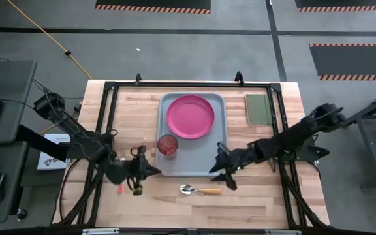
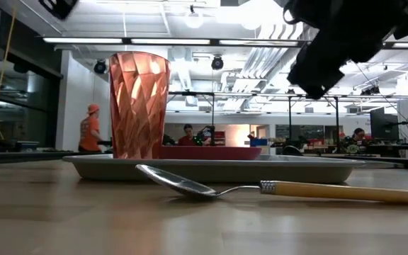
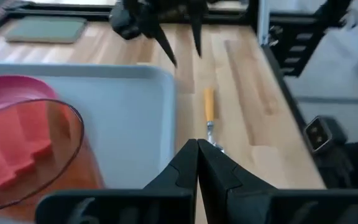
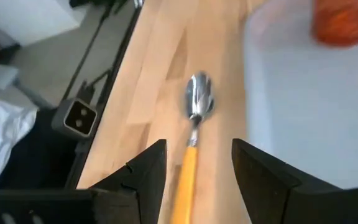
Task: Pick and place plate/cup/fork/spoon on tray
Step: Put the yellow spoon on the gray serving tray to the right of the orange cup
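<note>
My right wrist cam shows my right gripper (image 4: 194, 171) spread wide over the spoon (image 4: 196, 127), shiny rounded bowl beside the tray (image 4: 303, 112); left gripper (image 3: 197, 163) pinched closed, empty.

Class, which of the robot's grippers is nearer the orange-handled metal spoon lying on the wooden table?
The right. The open right gripper hangs just above the spoon's handle end; the shut left gripper sits farther off, beyond its bowl.
</note>
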